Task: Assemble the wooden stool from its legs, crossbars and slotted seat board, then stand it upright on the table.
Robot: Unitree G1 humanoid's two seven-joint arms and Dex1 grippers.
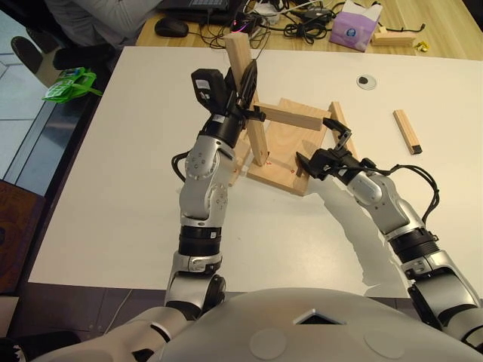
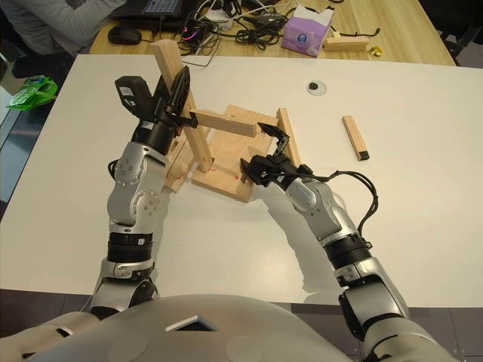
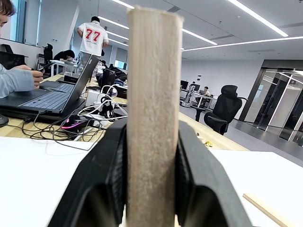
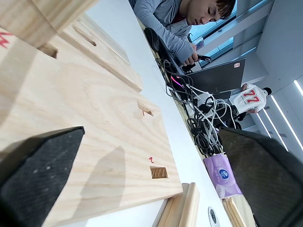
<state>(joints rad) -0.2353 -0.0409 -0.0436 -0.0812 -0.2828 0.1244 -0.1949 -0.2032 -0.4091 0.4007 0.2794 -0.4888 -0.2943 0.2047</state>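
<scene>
Right fingers (image 4: 40, 175) spread across seat board (image 4: 94, 118) edge, left fingers (image 3: 99, 189) clamping upright leg (image 3: 154, 118)

Desk (image 1: 136, 151): white, rectangular, plain top.
Seat board (image 1: 283, 147): lies flat near the desk's middle, slots facing up, with small red marks beside them.
Wooden strip (image 2: 285, 124): flat on the desk, just beside the board's right edge and angling away from it.
Short wooden block (image 1: 407, 131): alone on the right part, well apart from the board; its near end is dark.
Round pale disc with a dark spot (image 1: 367, 81): toward the far edge, right of the board.
Second desk (image 1: 445, 23): wood-topped, against the far edge; carries a cable tangle (image 1: 302, 26), a mouse (image 1: 171, 27) and a purple tissue pack (image 1: 356, 26).
</scene>
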